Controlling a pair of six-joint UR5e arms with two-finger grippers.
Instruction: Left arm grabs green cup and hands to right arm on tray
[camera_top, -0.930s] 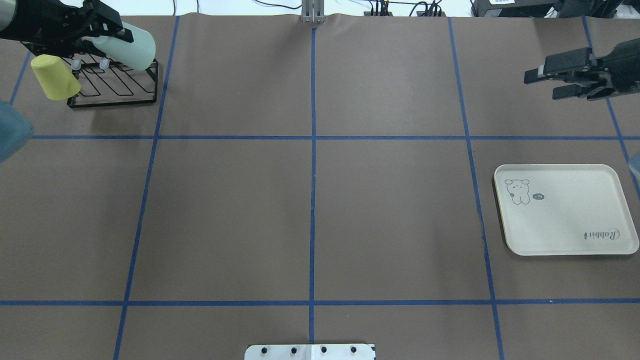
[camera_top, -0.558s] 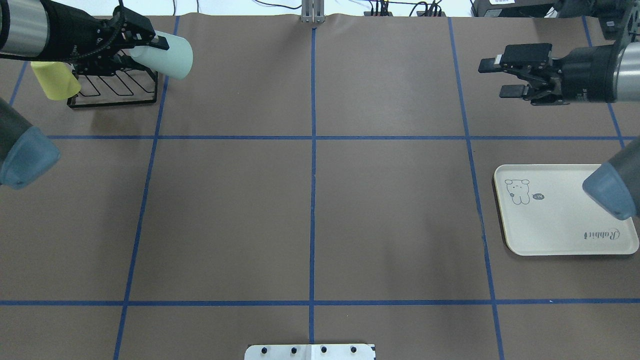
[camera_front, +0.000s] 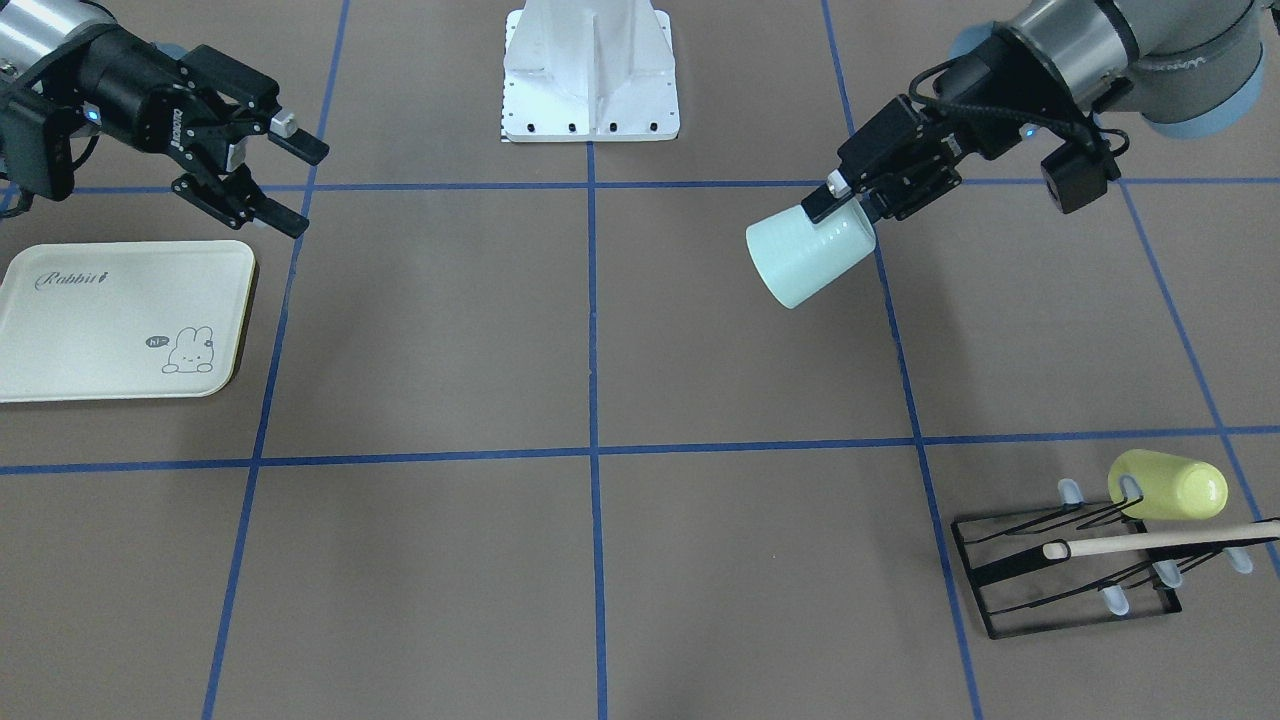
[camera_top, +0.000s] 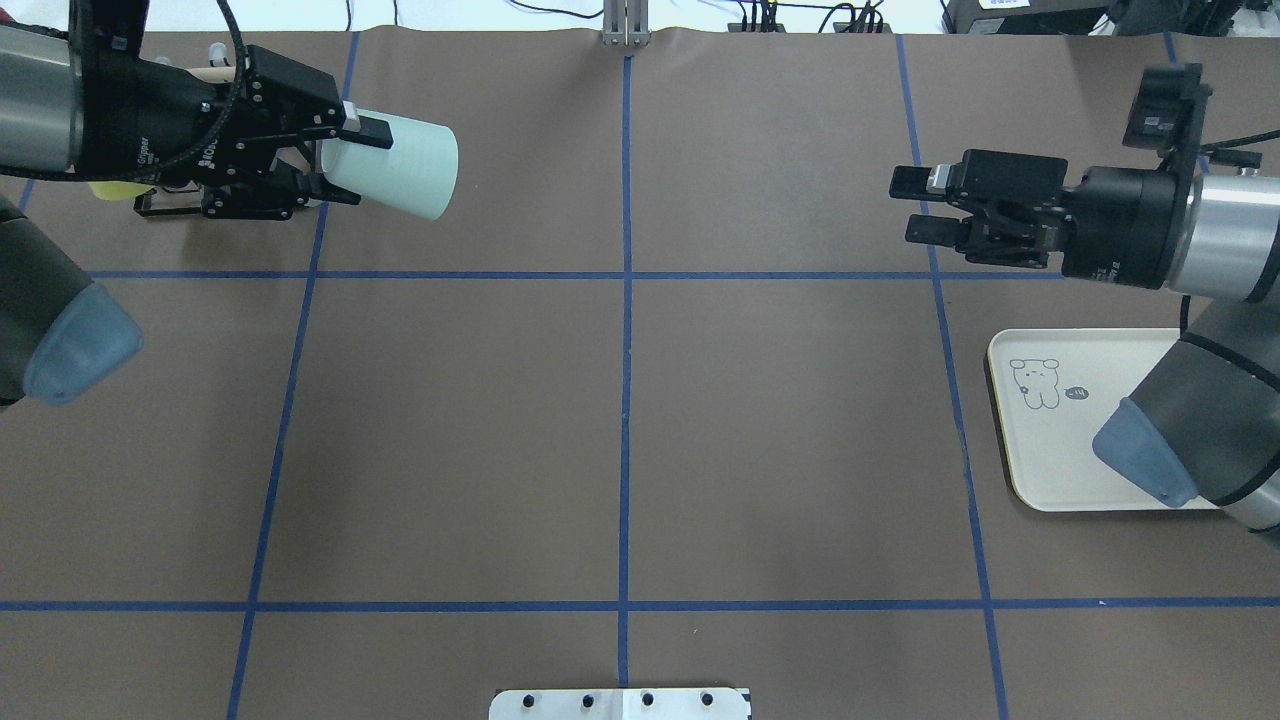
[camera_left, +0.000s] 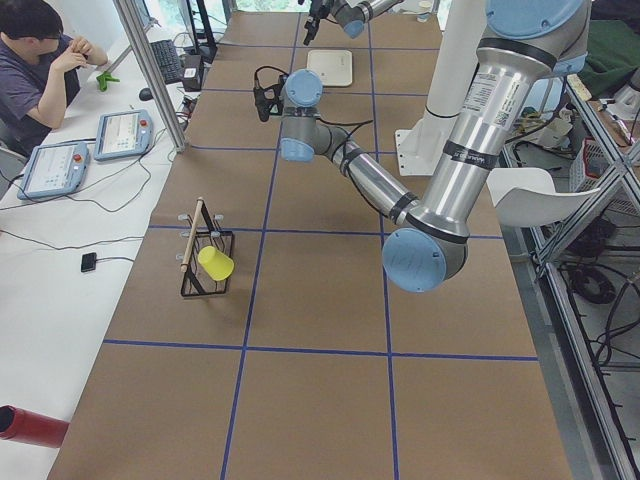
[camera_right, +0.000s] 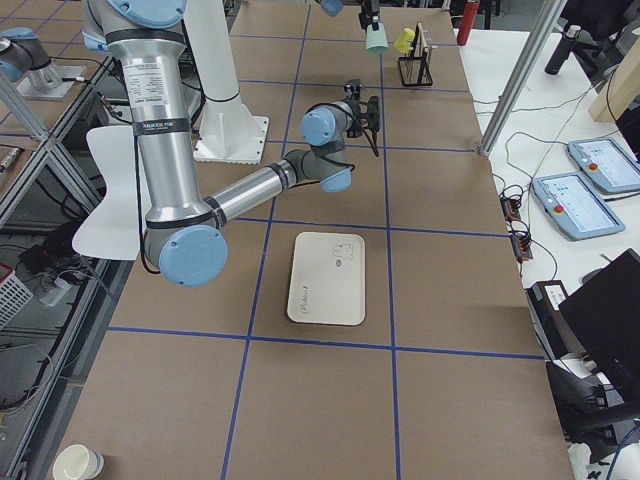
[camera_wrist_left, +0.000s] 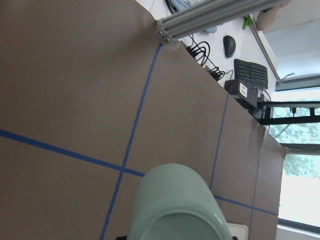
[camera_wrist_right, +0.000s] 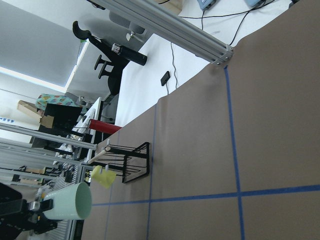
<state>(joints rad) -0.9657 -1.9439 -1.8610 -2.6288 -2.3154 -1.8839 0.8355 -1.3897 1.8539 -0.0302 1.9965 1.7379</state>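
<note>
The green cup (camera_top: 405, 165) is held sideways in the air by my left gripper (camera_top: 370, 166), which is shut on its base end; the open mouth points toward the table's middle. In the front view the cup (camera_front: 808, 258) hangs above the brown table, right of centre, in the left gripper (camera_front: 840, 213). It fills the bottom of the left wrist view (camera_wrist_left: 175, 205). My right gripper (camera_top: 908, 207) is open and empty, level with the cup and facing it across a wide gap. The cream tray (camera_top: 1050, 460) lies flat under the right arm's elbow and is bare (camera_front: 100, 330).
A black wire rack (camera_front: 1060, 580) with a wooden rod stands at the far left corner and holds a yellow-green cup (camera_front: 1170, 487). Blue tape lines grid the brown table. A white base plate (camera_front: 590, 70) sits at the robot's edge. An operator sits at the side desk (camera_left: 40, 60).
The left arm has carried the green cup rightward, away from the rack. The right gripper has moved left toward the table's middle, and its elbow now covers part of the tray.
</note>
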